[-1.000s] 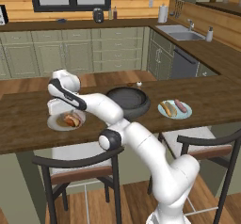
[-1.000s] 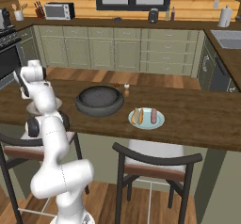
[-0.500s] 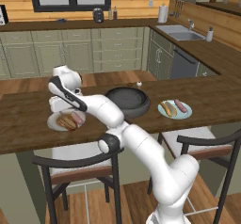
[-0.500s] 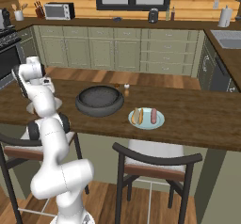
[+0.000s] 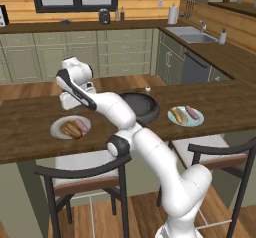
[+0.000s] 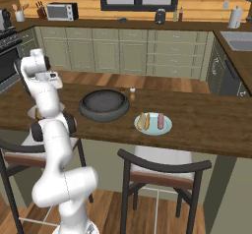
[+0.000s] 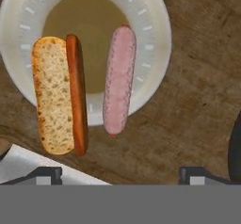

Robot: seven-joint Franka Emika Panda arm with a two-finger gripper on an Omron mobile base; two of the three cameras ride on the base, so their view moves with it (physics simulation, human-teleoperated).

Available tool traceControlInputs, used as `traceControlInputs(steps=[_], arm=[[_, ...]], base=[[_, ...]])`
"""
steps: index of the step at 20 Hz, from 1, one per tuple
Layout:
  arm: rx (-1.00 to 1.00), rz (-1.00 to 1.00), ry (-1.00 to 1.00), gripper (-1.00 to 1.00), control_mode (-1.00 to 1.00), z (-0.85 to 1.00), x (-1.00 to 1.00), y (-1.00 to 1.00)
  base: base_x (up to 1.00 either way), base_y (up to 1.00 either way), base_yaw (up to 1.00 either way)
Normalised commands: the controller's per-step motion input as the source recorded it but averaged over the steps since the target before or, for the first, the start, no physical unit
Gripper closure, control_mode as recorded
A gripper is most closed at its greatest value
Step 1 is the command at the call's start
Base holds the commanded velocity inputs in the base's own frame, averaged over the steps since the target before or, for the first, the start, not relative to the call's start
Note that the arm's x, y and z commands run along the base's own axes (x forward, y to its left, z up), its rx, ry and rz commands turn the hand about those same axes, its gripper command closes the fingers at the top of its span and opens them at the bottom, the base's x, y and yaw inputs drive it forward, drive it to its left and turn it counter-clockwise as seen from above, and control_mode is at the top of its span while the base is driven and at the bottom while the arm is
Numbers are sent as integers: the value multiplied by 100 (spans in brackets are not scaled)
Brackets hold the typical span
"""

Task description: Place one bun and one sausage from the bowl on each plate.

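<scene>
Two plates served, each with a bun and a sausage.
Left of the bowl [image 5: 142, 107] on the counter [image 5: 30, 127], one plate [image 7: 155, 39] carries a bun [image 7: 52, 93] and sausage [image 7: 118, 79]; the claw [image 7: 120, 175] hovers above it, tips wide apart, holding nothing. Right of the bowl sits the other plate [image 5: 186, 117], likewise filled.

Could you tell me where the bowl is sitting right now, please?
The bowl sits on the wooden counter between the two plates, the blue plate just right of it in the right base view.
</scene>
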Motion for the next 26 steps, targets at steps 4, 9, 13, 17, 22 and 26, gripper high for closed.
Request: traceControlInputs(steps=[4,9,13,17,22,26], arm=[[31,0,-24,-100,-100,7,-43,-80],[31,0,-16,-100,-100,10,7,-81],[23,0,-30,-100,-100,11,15,-59],[13,0,-51,-100,-100,11,2,-26],[6,-4,-43,-100,-100,9,-5,-23],[6,-1,-1,-100,-100,0,48,-19]], base=[[0,0,0],[0,0,0],[0,0,0],[0,0,0],[0,0,0],[0,0,0]])
